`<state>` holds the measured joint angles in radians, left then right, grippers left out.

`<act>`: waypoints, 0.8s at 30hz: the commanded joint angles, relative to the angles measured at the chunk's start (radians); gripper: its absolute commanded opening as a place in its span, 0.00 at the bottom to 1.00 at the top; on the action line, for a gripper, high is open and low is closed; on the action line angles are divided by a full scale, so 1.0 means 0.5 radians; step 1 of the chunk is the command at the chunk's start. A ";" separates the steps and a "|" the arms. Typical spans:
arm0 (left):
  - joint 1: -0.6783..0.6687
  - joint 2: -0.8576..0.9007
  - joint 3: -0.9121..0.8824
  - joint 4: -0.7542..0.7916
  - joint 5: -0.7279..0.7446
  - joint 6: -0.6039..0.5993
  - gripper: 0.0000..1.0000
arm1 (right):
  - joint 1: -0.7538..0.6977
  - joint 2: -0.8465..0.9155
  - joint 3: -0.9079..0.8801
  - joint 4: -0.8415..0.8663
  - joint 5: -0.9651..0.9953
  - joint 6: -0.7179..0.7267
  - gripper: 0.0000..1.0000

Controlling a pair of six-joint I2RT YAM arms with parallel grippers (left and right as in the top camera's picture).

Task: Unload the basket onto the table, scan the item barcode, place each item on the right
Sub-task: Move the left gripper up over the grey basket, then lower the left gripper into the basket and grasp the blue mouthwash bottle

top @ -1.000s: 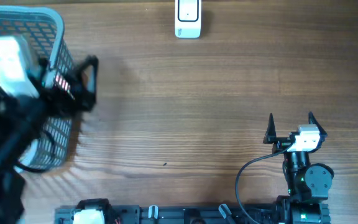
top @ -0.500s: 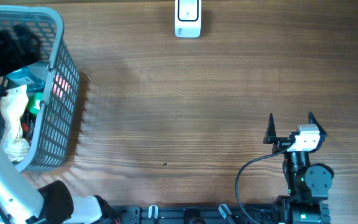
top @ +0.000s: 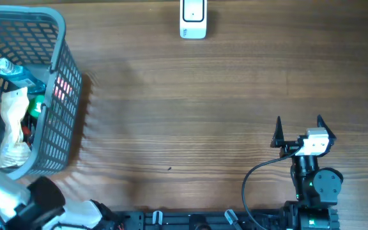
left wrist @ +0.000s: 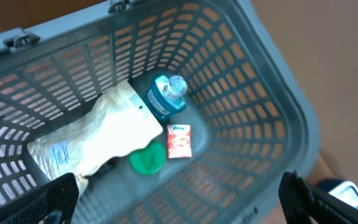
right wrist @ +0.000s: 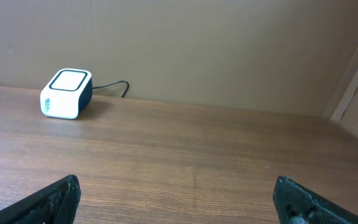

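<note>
Your wooden table [top: 190,108] fills the overhead view, and the grey mesh basket [top: 62,38] sits at its far left corner. Your left gripper [left wrist: 179,202] hangs above the basket with its jaws spread wide, holding nothing. Your right gripper [top: 299,121] is near the front right of the table, well apart from everything, with its jaws also wide and empty. The things to scan all lie on the basket floor. A crumpled pale bag [left wrist: 104,134] is the biggest. A blue bottle [left wrist: 166,99] lies just beside the bag's upper edge. The white scanner [top: 193,18] stands at the far edge of the table, near the middle, well apart from the basket. Next to the bag you have a green round cap [left wrist: 146,160], and a small red packet [left wrist: 179,140] lies just beside it.
</note>
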<state>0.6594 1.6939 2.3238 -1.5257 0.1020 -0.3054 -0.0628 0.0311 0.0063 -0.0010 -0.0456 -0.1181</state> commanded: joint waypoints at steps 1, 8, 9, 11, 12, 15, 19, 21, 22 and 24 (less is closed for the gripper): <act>0.008 0.149 0.022 0.038 -0.073 -0.117 1.00 | -0.008 0.000 -0.002 0.005 -0.031 -0.021 1.00; -0.015 0.394 0.021 0.121 -0.103 -0.193 1.00 | -0.008 0.000 -0.002 0.005 -0.031 -0.021 1.00; -0.020 0.423 0.021 0.136 -0.104 -0.193 1.00 | -0.008 0.000 -0.002 0.005 -0.031 -0.021 1.00; -0.043 0.493 0.020 0.172 -0.103 -0.201 1.00 | -0.008 0.000 -0.002 0.005 -0.031 -0.021 1.00; -0.059 0.527 0.021 0.195 -0.103 -0.201 1.00 | -0.008 0.000 -0.002 0.005 -0.031 -0.021 1.00; -0.106 0.612 0.020 0.255 -0.104 -0.212 1.00 | -0.008 0.000 -0.002 0.005 -0.031 -0.021 1.00; -0.177 0.701 0.020 0.313 -0.198 -0.312 1.00 | -0.008 0.000 -0.002 0.005 -0.031 -0.021 1.00; -0.199 0.733 0.020 0.339 -0.219 -0.344 1.00 | -0.008 0.000 -0.002 0.005 -0.031 -0.021 1.00; -0.210 0.751 0.020 0.349 -0.240 -0.370 1.00 | -0.008 0.000 -0.002 0.005 -0.031 -0.021 1.00; -0.216 0.778 0.008 0.392 -0.246 -0.414 1.00 | -0.008 0.000 -0.002 0.005 -0.031 -0.021 1.00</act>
<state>0.5568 2.0590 2.3238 -1.3529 0.0147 -0.4667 -0.0628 0.0311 0.0063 -0.0010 -0.0452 -0.1181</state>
